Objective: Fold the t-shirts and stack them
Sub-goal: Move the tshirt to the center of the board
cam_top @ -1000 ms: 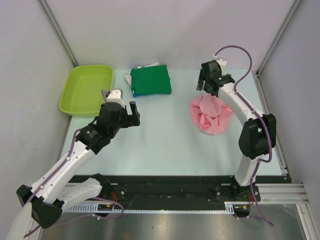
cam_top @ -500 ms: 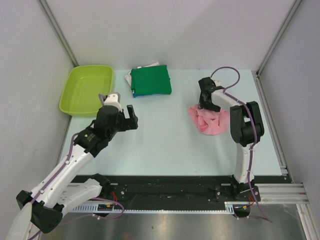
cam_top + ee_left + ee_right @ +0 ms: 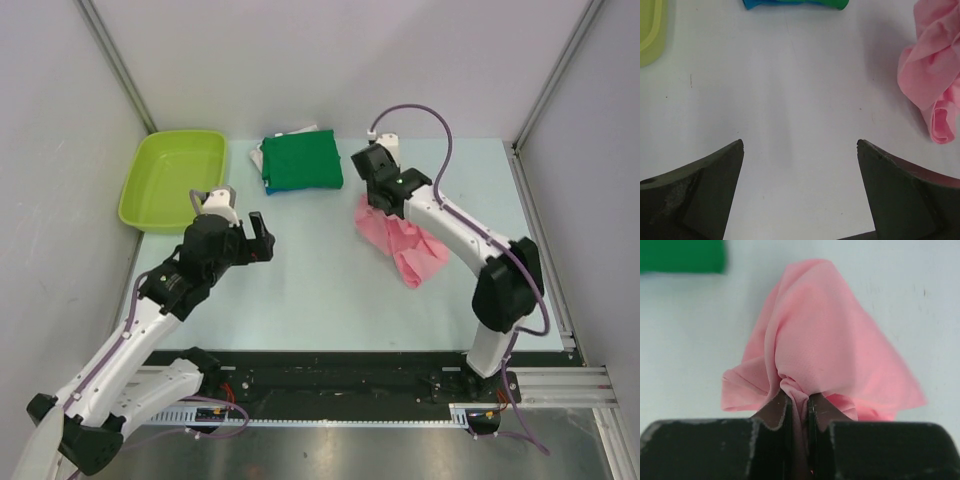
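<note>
Well left of the folded stack sits the lime tub, with nothing showing inside it; left of the stack and nearer the arms, the left gripper hangs over bare table, its jaws spread wide and holding nothing; the stack itself lies at the far side, a dark green shirt on top with blue and white edges peeping out beneath; just right of the stack, the right gripper has its jaws pressed together on a bunched fold of the pink t-shirt, which trails crumpled to the right and toward the near edge. The cloth looks light, limp and shapeless, likely to sag from any single pinch; a hold at two corners, shoulders or hem, should spread it flat.
</note>
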`<control>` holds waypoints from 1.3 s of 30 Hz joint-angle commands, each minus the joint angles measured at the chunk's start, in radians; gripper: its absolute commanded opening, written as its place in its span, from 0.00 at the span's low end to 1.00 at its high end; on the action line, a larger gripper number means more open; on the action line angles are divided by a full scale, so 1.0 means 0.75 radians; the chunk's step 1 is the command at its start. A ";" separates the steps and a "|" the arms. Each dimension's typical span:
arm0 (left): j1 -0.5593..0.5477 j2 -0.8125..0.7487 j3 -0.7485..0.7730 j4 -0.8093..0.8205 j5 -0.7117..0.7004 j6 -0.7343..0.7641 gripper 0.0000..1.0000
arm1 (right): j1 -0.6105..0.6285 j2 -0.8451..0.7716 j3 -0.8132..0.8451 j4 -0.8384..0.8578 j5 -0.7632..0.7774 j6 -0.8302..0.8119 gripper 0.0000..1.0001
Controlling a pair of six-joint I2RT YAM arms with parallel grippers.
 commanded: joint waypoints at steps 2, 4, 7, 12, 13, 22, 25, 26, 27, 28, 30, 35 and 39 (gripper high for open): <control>0.009 -0.058 0.093 -0.035 0.031 -0.004 1.00 | 0.237 -0.262 0.238 -0.158 0.207 -0.119 0.00; 0.009 -0.066 0.112 -0.049 0.025 -0.002 1.00 | 0.291 -0.311 0.273 -0.199 0.228 -0.118 0.00; 0.009 -0.088 0.124 -0.049 0.019 -0.006 1.00 | 0.363 -0.397 0.292 -0.230 0.198 -0.103 0.00; 0.009 -0.101 0.159 -0.051 0.033 -0.006 1.00 | 0.436 -0.562 0.239 -0.299 0.061 0.082 0.09; 0.009 -0.099 0.163 -0.047 0.039 -0.004 1.00 | 0.436 -0.589 0.133 -0.305 0.060 0.109 0.27; 0.009 0.001 0.112 0.004 0.125 -0.002 1.00 | 0.365 -0.706 -0.322 -0.521 0.376 0.380 1.00; 0.009 0.055 0.102 0.000 0.140 -0.008 1.00 | 0.416 -0.716 -0.320 -0.351 0.167 0.239 1.00; 0.009 0.057 0.090 0.004 0.140 -0.013 1.00 | 0.430 -0.708 -0.320 -0.276 0.041 0.206 1.00; 0.009 0.053 0.081 0.008 0.134 -0.013 1.00 | 0.446 -0.696 -0.320 -0.245 -0.017 0.179 1.00; 0.009 0.043 0.075 0.018 0.129 -0.017 1.00 | 0.481 -0.661 -0.320 -0.216 -0.080 0.126 1.00; 0.009 0.032 0.059 0.024 0.129 -0.017 1.00 | 0.512 -0.598 -0.320 -0.158 -0.311 0.073 1.00; 0.009 0.026 0.053 -0.010 0.103 -0.008 1.00 | 0.626 -0.291 -0.320 -0.173 -0.494 -0.042 1.00; 0.009 -0.015 0.036 -0.027 0.060 -0.008 1.00 | 0.723 -0.146 -0.334 -0.152 -0.482 -0.024 1.00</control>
